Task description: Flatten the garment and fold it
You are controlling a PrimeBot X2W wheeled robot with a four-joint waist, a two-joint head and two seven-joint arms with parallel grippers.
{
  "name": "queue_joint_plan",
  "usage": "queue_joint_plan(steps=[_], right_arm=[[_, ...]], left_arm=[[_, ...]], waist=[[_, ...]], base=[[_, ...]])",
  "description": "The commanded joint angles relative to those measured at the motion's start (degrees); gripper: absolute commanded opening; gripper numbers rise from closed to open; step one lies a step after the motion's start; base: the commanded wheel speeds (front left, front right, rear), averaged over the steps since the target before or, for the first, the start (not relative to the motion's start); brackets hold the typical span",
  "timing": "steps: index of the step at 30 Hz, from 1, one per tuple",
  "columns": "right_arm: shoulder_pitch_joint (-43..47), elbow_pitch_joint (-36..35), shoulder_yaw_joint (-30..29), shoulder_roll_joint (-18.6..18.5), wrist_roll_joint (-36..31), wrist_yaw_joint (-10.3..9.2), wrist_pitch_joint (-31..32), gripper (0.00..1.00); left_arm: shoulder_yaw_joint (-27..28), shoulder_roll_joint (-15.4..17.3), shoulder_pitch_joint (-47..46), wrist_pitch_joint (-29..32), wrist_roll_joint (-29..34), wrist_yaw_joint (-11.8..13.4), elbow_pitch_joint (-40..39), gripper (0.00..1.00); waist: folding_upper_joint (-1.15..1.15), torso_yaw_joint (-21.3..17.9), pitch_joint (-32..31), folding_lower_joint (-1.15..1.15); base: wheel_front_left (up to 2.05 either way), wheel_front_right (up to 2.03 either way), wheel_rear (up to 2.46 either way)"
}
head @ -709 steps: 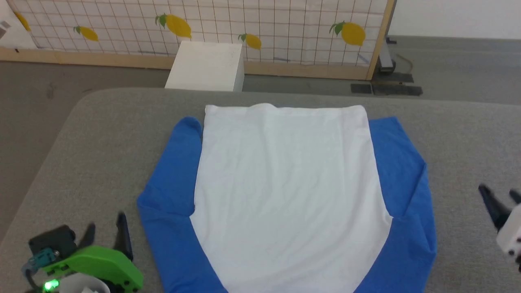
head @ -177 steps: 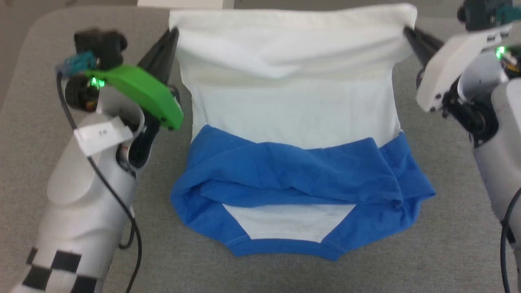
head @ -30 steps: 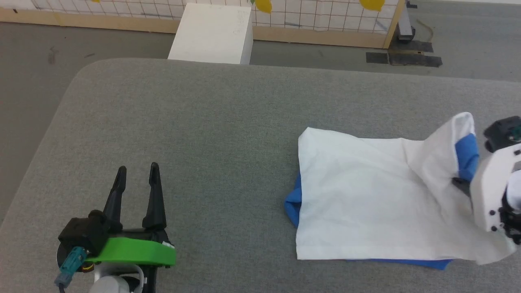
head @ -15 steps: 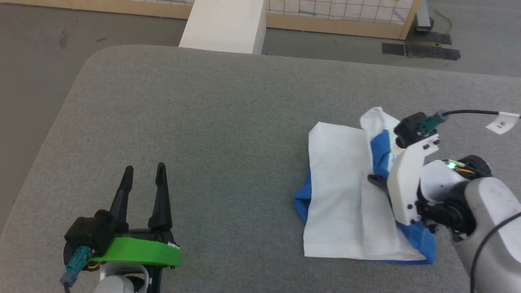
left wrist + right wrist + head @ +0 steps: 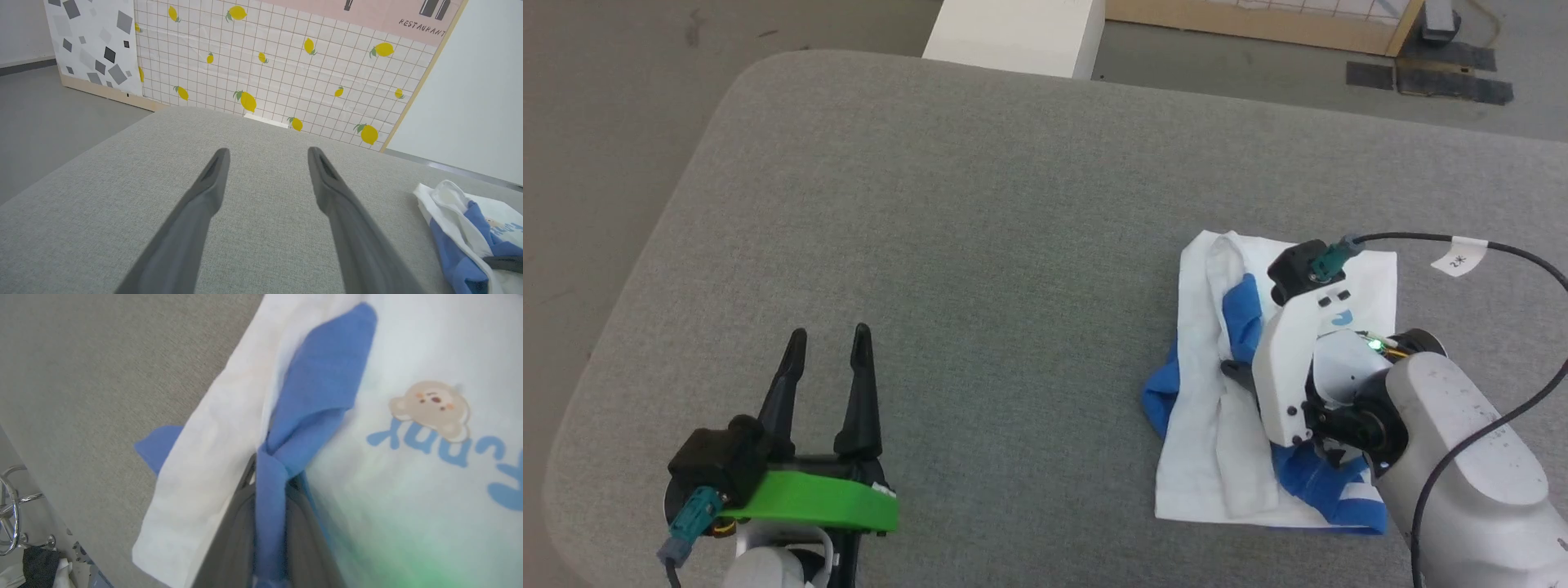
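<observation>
Where right end effector (image 5: 273,479) pinches garment (image 5: 388,465), jaws half-hidden

Head view downward, wrist views low, sharing garment (image 5: 1201,457)

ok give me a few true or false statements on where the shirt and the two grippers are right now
1. The right gripper is shut on a blue part of the garment. True.
2. The left gripper grips the garment too. False: it is open and empty, apart from the garment, over the grey surface.
3. The garment lies spread flat with both sleeves out. False: it is folded into a small bundle.
4. A bear print shows on the white fabric. True.
</observation>
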Motion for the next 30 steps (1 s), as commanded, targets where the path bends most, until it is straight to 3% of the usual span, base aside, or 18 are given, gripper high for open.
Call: queue_joint_plan(steps=[1,3,4,5,6,14,20,25,30], right_arm=[[-0.79,1.22,0.37,0.45,-0.34,-0.09,-0.85,0.00],[-1.25,2.28,0.83,0.67,-0.65,-0.09,-2.38,0.00],[-1.47,2.64,1.31,0.86,-0.57,-0.09,-3.16,0.31],[-1.65,2.90,1.88,0.92,-0.56,-0.09,-3.56,0.45],[-1.95,2.97,2.82,0.93,-0.52,-0.09,-3.94,1.00],[-4.74,-2.07,10.79,1.26,2.34,-0.09,-6.67,1.00],[-5.90,-6.92,13.23,0.06,3.26,-0.09,-8.88,1.00],[-4.76,-9.81,8.33,-1.16,-0.05,-0.09,-13.57,1.00],[-0.35,-10.02,-1.85,-0.80,-7.45,-0.09,-15.77,1.00]], left_arm=[[-0.14,-0.27,-1.05,-0.20,-0.72,-0.46,0.28,1.00],[-0.21,-0.28,-1.12,-0.21,-0.73,-0.49,0.49,1.00],[-0.21,-0.28,-1.12,-0.21,-0.73,-0.50,0.62,1.00],[-0.20,-0.29,-1.11,-0.21,-0.75,-0.52,0.74,1.00],[-0.25,-0.29,-1.05,-0.21,-0.75,-0.54,0.92,1.00],[-0.12,-0.30,-0.18,-0.21,-0.27,-0.71,1.47,1.00],[0.47,0.00,0.79,-0.21,0.08,-0.78,1.76,1.00],[1.10,0.21,1.72,-0.21,0.63,-0.43,1.15,1.00],[1.17,0.25,2.47,-0.21,0.88,-0.22,0.49,1.00]], waist=[[0.00,0.33,0.29,0.00],[0.00,0.31,0.26,0.00],[0.00,0.23,0.14,0.00],[0.00,0.13,-0.05,0.00],[0.00,-0.02,-0.32,0.00],[0.00,-2.51,-3.51,0.00],[0.00,-5.77,-5.97,0.00],[0.00,-8.64,-7.44,0.00],[0.00,-10.69,-7.71,0.00]], base=[[0.00,0.00,0.00],[0.00,0.00,0.00],[0.00,0.00,0.00],[0.00,0.00,0.00],[0.00,0.00,0.00],[0.00,0.00,0.00],[0.00,0.00,0.00],[0.00,0.00,0.00],[0.00,0.00,0.00]])
